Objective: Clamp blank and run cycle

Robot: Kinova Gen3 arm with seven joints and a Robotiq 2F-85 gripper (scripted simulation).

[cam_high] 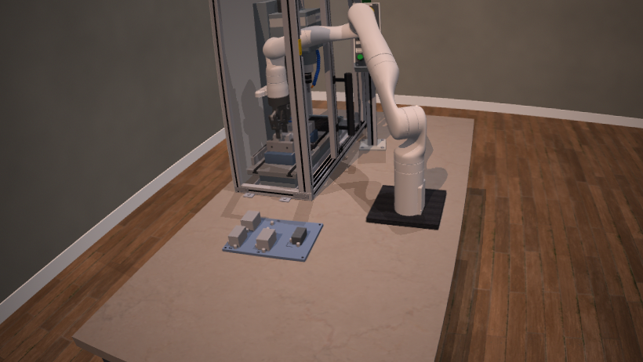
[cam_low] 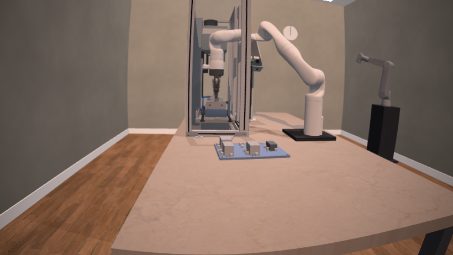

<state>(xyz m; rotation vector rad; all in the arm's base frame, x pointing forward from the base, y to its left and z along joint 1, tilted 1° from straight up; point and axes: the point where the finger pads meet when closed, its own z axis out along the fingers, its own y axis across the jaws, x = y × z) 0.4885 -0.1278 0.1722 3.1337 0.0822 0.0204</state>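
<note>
Arm reaches through guard doorway, wrist vertical; claw parted, empty, above vise.

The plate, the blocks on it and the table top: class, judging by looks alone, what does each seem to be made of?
Plate: probably painted or anodised metal, flat matte blue with corner screws.
Pale blocks: plain metal, dull grey faces.
Dark block: likely blackened metal, near-black.
Table top: stone-like, beige with faint veins.

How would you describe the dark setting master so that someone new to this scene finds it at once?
Start at the tall guarded machine and look to the table in front of it, where a blue plate lies. Four small blocks stand on it; the setting master is at the end nearer the robot's base. It alone is dark, while the three blanks are pale metal.
</note>
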